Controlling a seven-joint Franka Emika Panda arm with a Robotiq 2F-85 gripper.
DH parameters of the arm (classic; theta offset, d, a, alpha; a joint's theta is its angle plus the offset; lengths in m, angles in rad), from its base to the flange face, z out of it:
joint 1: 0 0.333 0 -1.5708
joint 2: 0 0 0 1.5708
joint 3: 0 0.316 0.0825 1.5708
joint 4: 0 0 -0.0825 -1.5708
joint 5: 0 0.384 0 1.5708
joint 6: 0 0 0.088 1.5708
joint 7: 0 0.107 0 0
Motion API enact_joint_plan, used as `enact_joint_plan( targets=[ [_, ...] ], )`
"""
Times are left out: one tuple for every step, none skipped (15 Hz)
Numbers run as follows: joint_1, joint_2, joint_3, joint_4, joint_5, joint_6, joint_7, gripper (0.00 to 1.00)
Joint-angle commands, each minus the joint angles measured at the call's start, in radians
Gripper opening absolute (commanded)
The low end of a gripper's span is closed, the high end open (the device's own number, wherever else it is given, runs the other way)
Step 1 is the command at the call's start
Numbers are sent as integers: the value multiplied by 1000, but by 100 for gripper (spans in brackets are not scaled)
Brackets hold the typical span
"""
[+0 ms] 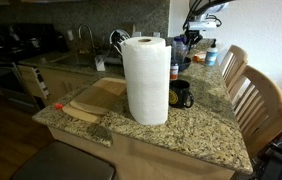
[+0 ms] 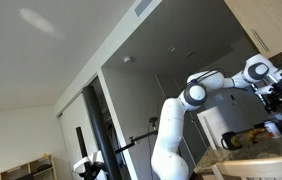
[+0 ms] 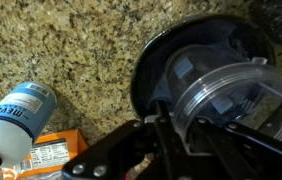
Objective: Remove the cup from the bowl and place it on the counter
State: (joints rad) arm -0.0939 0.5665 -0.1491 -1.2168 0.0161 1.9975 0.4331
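Close under the wrist camera, the black gripper (image 3: 181,140) reaches the rim of the cup (image 3: 231,95); its fingers (image 3: 111,160) clamp it. The see-through cup sits inside the dark bowl (image 3: 166,60), mouth toward the lens, its long axis running roughly along the line of sight. Bare counter (image 3: 71,50) lies open beside the bowl's left edge. Nearer, a blue-labelled bottle (image 3: 16,120) and an orange packet (image 3: 56,155) crowd the lower left. In an exterior view a paper towel roll (image 1: 146,80) and black mug (image 1: 181,95) stand further off.
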Motion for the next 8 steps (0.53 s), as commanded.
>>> enact_joint_plan(
  targets=[
    [7, 8, -9, 7, -21, 34, 4, 4],
    [7, 4, -7, -6, -23, 76, 4, 4],
    [6, 5, -3, -8, -23, 109, -6, 4],
    [26, -38, -24, 56, -68, 27, -3, 4],
    [19, -46, -14, 68, -66, 34, -31, 4],
    [40, -49, -7, 111, -83, 14, -25, 4],
    [48, -52, 4, 144, -86, 3, -36, 4],
    [63, -57, 10, 190, -92, -47, -45, 4]
  ],
)
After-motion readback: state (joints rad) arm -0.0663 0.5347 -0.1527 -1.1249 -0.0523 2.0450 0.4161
